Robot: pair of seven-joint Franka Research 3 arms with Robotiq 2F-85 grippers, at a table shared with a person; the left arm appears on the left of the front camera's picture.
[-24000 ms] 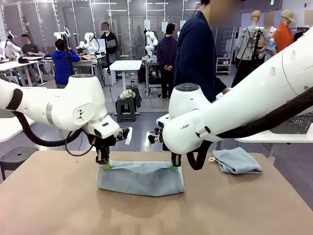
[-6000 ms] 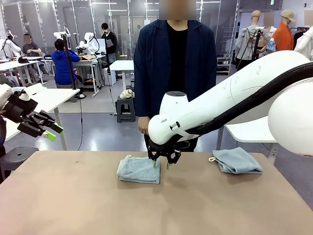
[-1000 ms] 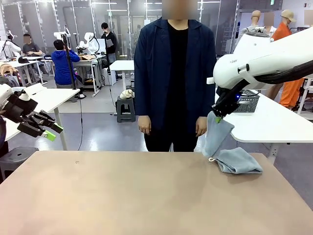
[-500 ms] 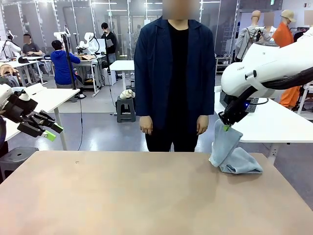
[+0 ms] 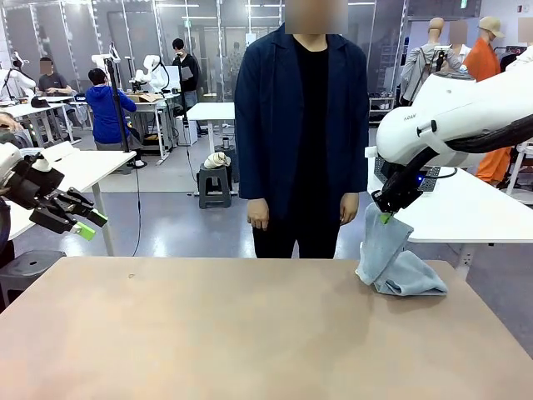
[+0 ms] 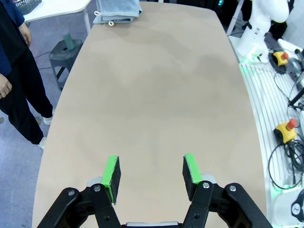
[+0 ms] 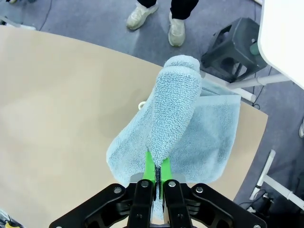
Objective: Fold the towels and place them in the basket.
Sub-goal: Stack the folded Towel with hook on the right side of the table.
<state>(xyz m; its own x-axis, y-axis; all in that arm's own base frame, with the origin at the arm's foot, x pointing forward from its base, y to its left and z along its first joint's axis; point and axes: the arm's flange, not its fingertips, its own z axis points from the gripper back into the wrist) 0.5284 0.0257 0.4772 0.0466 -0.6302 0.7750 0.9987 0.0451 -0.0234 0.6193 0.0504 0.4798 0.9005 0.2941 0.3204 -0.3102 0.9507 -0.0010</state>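
- My right hand (image 5: 385, 218) is clamped on the top edge of a folded towel (image 5: 381, 247), which hangs from the pinch; its lower end touches or nearly touches the second towel (image 5: 412, 276) lying at the far right of the surface (image 5: 250, 333).
- The right wrist view confirms the grip: both green pads (image 7: 149, 167) are pressed together on the terry, and the held towel (image 7: 171, 114) drapes in a roll over the flat one (image 7: 216, 128).
- My left hand (image 5: 79, 222) is parked off the left edge, above the surface; in its own view the jaws stand apart with nothing between the pads (image 6: 112, 172).
- Step in hand, as I judge it: placing the folded towel on the second one. A dark mesh basket (image 5: 425, 171) appears partly behind my right arm on the white side table (image 5: 466, 218); I cannot confirm its full outline.
- Next move calls for lowering the towel onto the second one before release.
- The front view gives the hanging height and the person (image 5: 301, 125) standing idle at the far edge; the right wrist view gives the pinch itself; the left wrist view shows the towels (image 6: 116, 12) stacked at the far end.
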